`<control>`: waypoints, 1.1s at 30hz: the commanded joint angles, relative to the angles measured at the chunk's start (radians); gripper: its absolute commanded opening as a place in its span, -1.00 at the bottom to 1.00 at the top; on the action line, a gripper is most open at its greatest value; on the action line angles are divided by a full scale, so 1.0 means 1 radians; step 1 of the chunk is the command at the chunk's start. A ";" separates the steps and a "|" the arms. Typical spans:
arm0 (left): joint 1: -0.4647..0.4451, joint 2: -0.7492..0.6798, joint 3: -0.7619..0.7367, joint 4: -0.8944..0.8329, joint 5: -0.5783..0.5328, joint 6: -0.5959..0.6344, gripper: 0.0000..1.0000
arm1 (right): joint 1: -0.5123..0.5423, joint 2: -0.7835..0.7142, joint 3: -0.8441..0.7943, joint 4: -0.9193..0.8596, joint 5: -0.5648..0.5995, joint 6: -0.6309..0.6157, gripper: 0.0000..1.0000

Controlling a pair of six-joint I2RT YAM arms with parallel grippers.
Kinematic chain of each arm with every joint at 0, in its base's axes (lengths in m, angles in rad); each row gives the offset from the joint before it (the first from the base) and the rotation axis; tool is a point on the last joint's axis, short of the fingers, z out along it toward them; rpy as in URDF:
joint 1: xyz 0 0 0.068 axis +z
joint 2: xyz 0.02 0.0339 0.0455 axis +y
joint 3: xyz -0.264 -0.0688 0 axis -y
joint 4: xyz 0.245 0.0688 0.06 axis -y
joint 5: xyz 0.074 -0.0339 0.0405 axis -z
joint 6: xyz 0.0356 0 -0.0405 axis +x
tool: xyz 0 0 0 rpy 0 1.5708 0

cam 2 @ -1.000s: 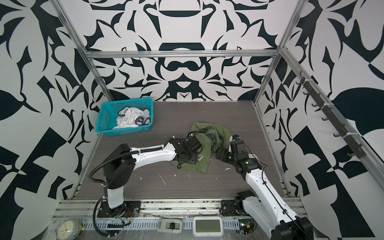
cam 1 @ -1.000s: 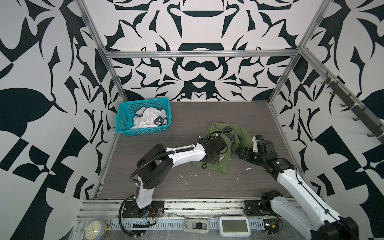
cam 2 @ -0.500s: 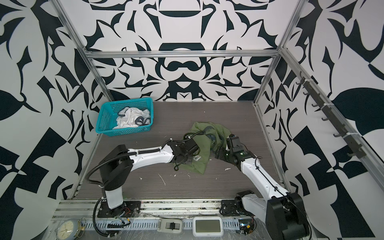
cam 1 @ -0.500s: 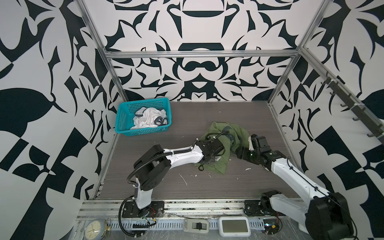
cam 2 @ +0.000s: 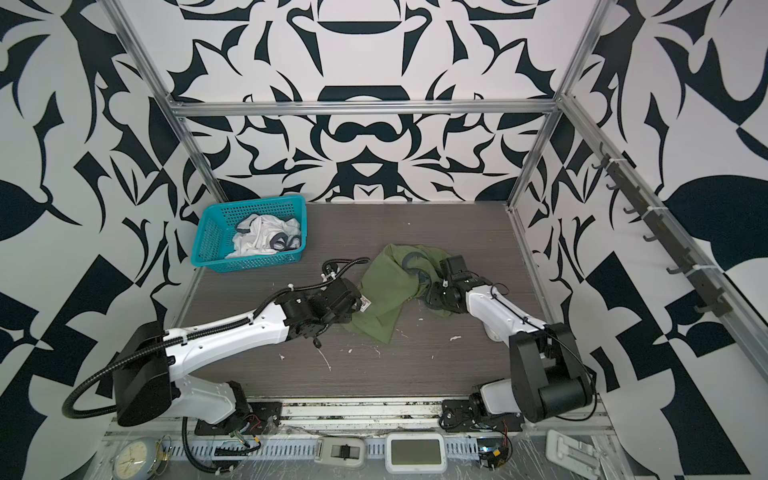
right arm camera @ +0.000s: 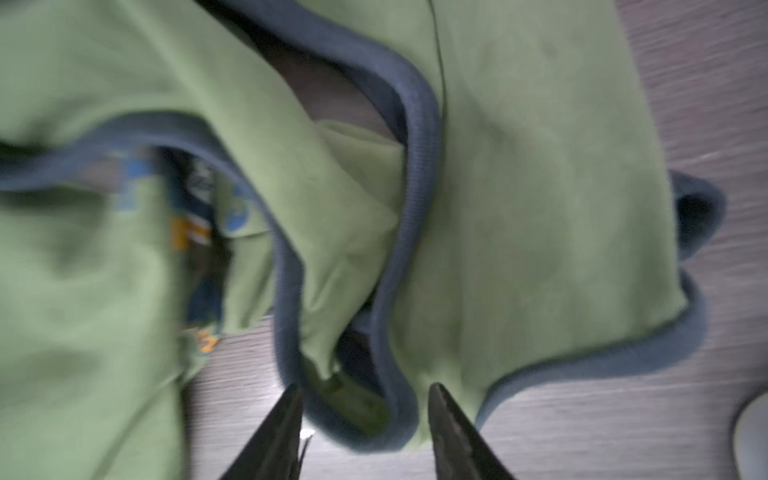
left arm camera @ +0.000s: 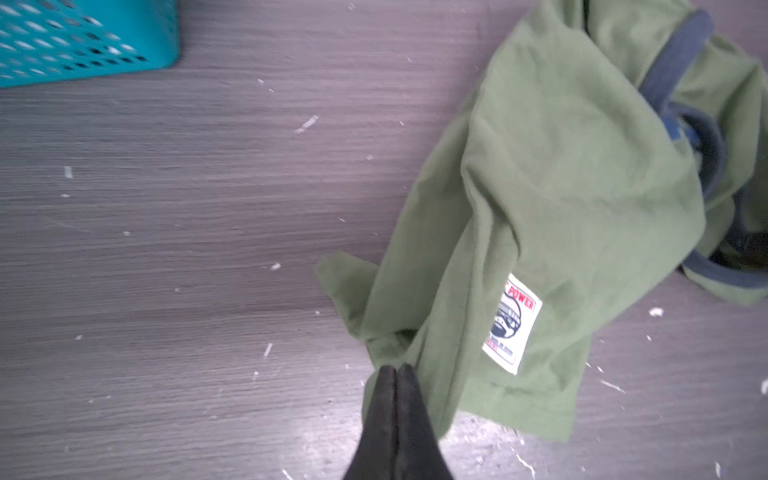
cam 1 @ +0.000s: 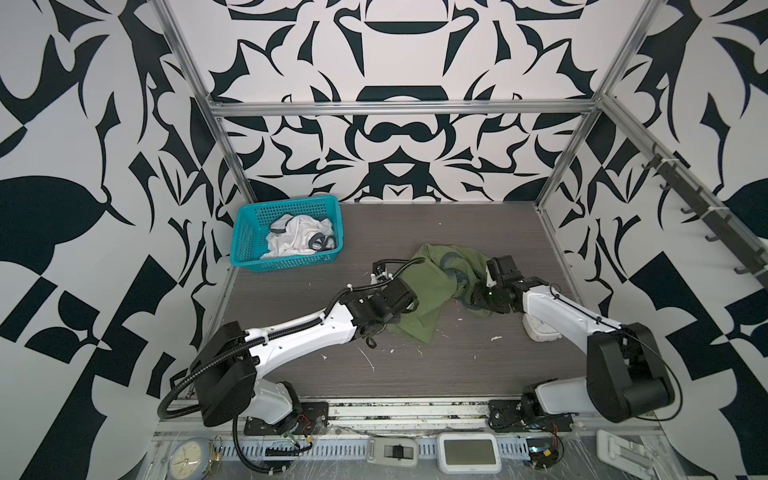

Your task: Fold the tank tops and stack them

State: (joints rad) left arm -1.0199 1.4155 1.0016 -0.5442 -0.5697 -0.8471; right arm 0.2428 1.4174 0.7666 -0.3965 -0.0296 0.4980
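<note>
Both arms have shifted in the last second. Your left gripper (left arm camera: 394, 370) has slid from the middle of the olive green tank top (cam 1: 432, 286) to its hem edge, and your right gripper (right arm camera: 361, 388) has come in low at the strap end.

Your left jaws are pressed fully together on a bunched corner of the hem, just beside the white woven label (left arm camera: 513, 328). Your right jaws stand partly apart, astride a loop of grey-blue trim (right arm camera: 419, 166). Cloth sits between them, but you have not clearly pinched it yet.

Judging by the two holds, you are taking opposite ends so that you can pull the crumple flat before folding.

The shirt lies on the grey table (cam 1: 457, 374), right of centre, heaped and twisted rather than spread. Its long axis runs on a diagonal: the hem points toward the near left and your left arm, and the straps and neck opening point toward the right and your right arm. The badge print is tucked inside the folds, seen only from the right wrist.

The white tank top (cam 1: 297, 237) is bundled in the teal mesh basket (cam 1: 245, 245) at the far left, well apart and not yet folded.
</note>
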 commanded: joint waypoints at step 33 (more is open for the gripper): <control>0.394 -0.557 -0.148 -0.328 -0.085 -0.026 -1.00 | -0.008 -0.488 0.003 -0.295 0.315 0.068 -1.00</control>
State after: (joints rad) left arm -0.6266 0.8429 0.9798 -0.7033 -0.7200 -0.6991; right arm 0.2462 0.9001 0.8928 -0.6857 0.3862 0.4866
